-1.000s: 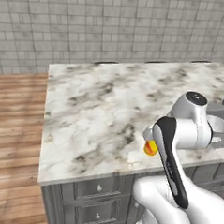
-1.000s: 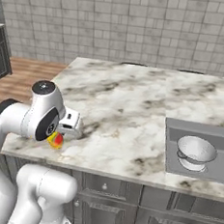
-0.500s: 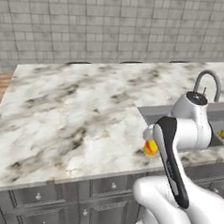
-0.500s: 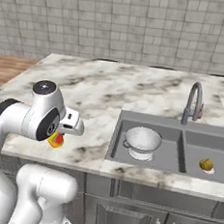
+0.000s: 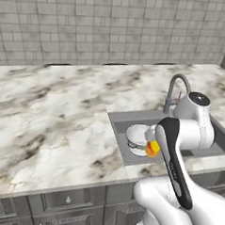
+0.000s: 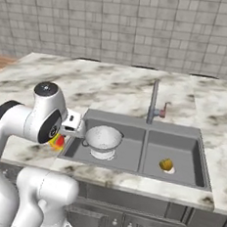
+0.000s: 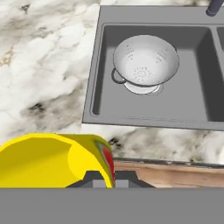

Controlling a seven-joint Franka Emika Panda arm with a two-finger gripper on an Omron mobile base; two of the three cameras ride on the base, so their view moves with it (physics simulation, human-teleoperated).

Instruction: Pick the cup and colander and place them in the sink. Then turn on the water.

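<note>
The hand [image 7: 104, 177] is gripping the small yellow cup [image 7: 54, 159] above the marble counter's [image 5: 52, 125] front edge, near the grey sink [image 6: 193, 143] holding the white round colander [image 6: 103, 138].

colander [image 6: 102, 139] sits in sink [image 6: 199, 165] left basin; ball [image 6: 166, 165] in right basin (faucet [image 6: 153, 100] behind the divider); cup [image 7: 57, 159] near the counter's [image 6: 113, 88] front edge.

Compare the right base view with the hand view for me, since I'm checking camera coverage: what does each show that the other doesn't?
Right base view alone: the faucet's upright spout, a yellowish-brown ball in the right basin, the tiled wall. Hand view alone: inside of the yellow cup, close up. Both: the colander in the sink's left basin, marble counter.
</note>
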